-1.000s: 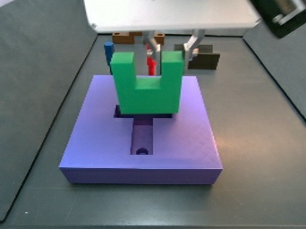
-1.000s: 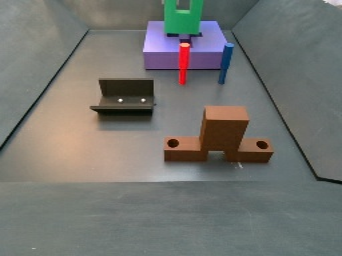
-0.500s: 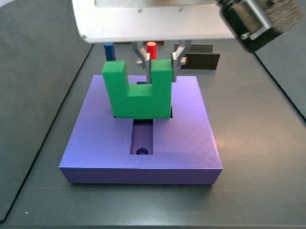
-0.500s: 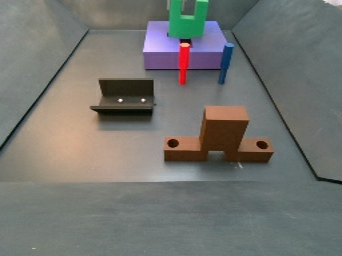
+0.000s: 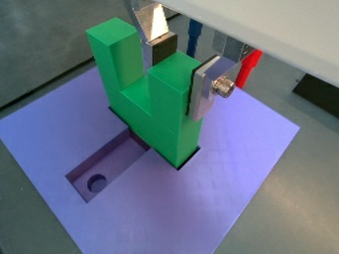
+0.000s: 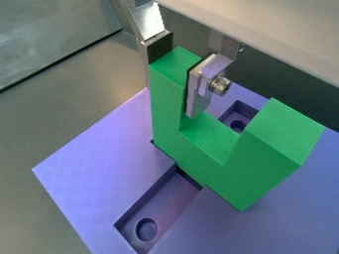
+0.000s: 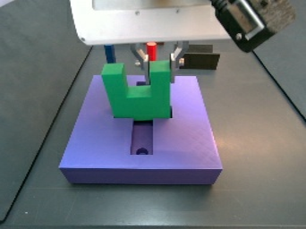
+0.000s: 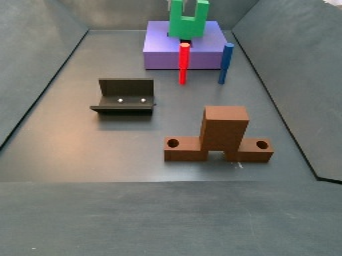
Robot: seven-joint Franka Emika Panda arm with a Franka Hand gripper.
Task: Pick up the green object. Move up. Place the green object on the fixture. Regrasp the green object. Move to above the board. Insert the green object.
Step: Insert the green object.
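Note:
The green object (image 7: pixel 135 97) is a U-shaped piece standing prongs-up on the purple board (image 7: pixel 96 143). Its bar sits at the mouth of the dark recess. My gripper (image 7: pixel 159 63) is shut on one prong, and both wrist views show the green object (image 5: pixel 143 94) (image 6: pixel 225 149) clamped between the gripper (image 5: pixel 180 67) (image 6: pixel 181 65) pads. A slot with a round hole (image 5: pixel 95 183) runs out from under the piece. The fixture (image 8: pixel 124 97) stands apart on the floor, and is also seen behind the board as the fixture (image 7: pixel 203 61). From the far side view the green object (image 8: pixel 187 20) rises above the board (image 8: pixel 163 48).
A red peg (image 8: pixel 185 60) and a blue peg (image 8: pixel 226 62) stand upright a little apart from the board; both pegs, red (image 7: pixel 153 49) and blue (image 7: pixel 109 50), show behind the green piece. A brown cross-shaped stand (image 8: pixel 221 135) sits on the floor. Sloped walls ring the floor.
The gripper has come down with the green object and shifted it slightly sideways. In the last half second it barely moved.

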